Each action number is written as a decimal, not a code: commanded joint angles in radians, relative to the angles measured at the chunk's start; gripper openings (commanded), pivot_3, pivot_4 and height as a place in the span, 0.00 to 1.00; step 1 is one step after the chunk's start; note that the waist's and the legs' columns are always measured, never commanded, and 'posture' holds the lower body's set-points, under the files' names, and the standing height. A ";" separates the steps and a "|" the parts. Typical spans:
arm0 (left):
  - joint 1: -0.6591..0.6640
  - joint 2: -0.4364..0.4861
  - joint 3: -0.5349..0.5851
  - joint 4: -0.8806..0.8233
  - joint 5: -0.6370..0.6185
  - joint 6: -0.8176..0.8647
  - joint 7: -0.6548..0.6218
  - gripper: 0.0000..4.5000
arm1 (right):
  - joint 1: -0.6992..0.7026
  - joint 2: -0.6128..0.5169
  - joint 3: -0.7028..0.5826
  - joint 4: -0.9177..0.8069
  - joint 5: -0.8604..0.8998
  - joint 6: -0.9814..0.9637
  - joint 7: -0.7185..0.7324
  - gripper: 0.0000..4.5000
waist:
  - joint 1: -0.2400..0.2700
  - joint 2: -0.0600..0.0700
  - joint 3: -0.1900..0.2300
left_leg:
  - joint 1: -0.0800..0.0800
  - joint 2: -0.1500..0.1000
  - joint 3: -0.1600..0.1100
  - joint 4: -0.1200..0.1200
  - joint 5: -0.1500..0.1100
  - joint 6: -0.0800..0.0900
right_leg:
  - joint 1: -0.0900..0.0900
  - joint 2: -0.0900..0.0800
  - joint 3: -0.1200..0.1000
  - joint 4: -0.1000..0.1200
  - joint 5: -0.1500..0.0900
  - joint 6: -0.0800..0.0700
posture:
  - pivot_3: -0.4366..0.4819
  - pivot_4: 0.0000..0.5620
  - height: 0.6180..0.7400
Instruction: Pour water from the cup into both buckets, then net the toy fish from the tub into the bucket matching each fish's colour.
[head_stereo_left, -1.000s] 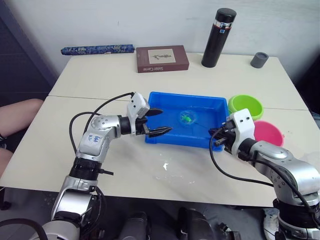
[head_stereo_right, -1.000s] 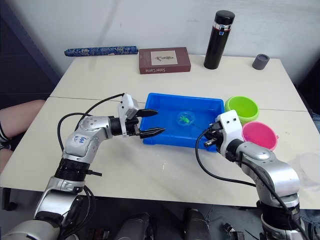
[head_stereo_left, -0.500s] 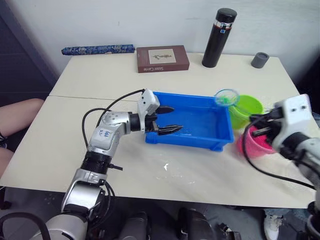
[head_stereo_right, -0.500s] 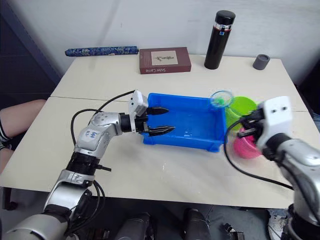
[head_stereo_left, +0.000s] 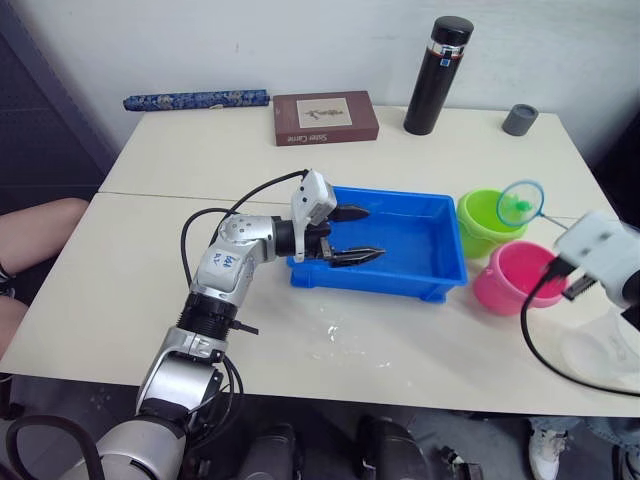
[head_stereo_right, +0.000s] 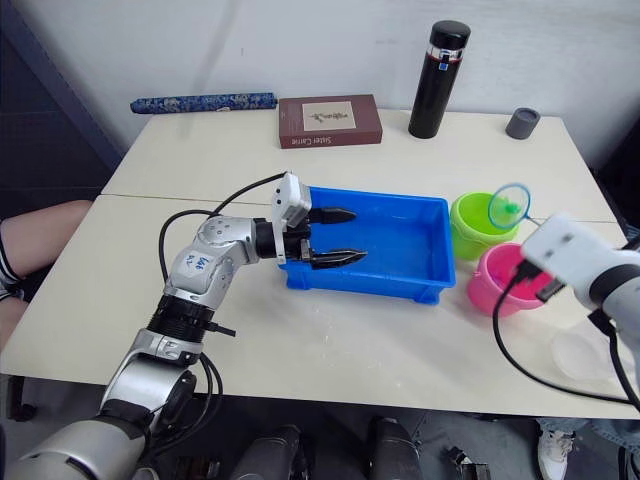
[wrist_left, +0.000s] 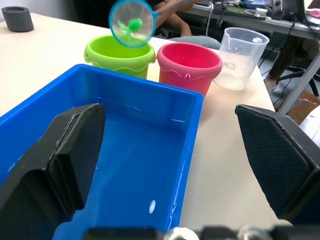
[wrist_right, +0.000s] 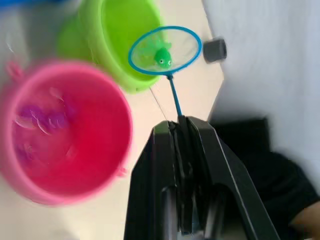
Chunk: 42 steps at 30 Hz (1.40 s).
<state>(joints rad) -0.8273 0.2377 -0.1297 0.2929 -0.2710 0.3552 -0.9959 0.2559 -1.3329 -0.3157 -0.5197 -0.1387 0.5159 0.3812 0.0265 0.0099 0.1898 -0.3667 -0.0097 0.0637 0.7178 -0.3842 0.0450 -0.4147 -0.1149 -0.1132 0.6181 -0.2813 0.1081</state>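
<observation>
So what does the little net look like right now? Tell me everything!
The net is a small round hoop with a bright blue rim and see-through mesh, on a thin handle. A tiny green fish sits in the mesh. The right gripper is shut on the handle, holding the net up in the air by the green bucket, with the pink bucket next to it. Nothing else touches the net.

The tub (head_stereo_left: 440, 262) is glossy blue plastic, its wet floor glinting. Both buckets, lime green (head_stereo_left: 484, 221) and pink (head_stereo_left: 510, 278), are smooth plastic with a soft sheen. The measuring cup (wrist_left: 240, 58) is clear, slightly frosted plastic. The net (wrist_right: 165, 50) has fine see-through mesh in a smooth blue rim. The left gripper's fingers (wrist_left: 75, 145) are matt black with textured pads. The table (head_stereo_left: 200, 160) is matt cream laminate.
</observation>
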 joint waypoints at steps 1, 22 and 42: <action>-0.035 -0.013 0.006 -0.029 -0.021 -0.013 -0.004 0.99 | 0.023 -0.055 -0.015 0.090 -0.195 -0.265 -0.018 0.00 | 0.000 0.000 0.000 | 0.000 0.000 0.000 0.000 0.000 0.000 | 0.000 0.000 0.000 0.000 0.000 0.000 | 0.48 0.27 1.00; -0.087 -0.036 0.018 0.048 -0.017 -0.054 -0.020 0.99 | -0.096 0.064 -0.077 0.196 -0.380 -0.553 0.137 0.00 | 0.000 0.000 0.000 | 0.000 0.002 -0.001 0.000 0.000 -0.001 | 0.001 0.001 -0.002 -0.001 0.000 0.000 | 0.48 0.27 1.00; -0.005 0.134 -0.008 -0.089 -0.054 0.018 -0.213 0.99 | -0.438 0.453 -0.192 -0.028 0.329 0.008 0.373 0.00 | -0.009 0.002 0.000 | -0.001 0.002 -0.002 0.001 0.000 -0.001 | 0.001 0.002 -0.003 0.000 0.000 0.000 | 0.48 0.27 1.00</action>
<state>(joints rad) -0.8440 0.3257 -0.1391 0.2869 -0.2838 0.3469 -1.1397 -0.1403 -0.8879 -0.4213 -0.4549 0.0091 0.3908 0.7154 0.0175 0.0118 0.1901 -0.3671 -0.0073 0.0618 0.7188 -0.3838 0.0442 -0.4142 -0.1132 -0.1156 0.6185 -0.2812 0.1080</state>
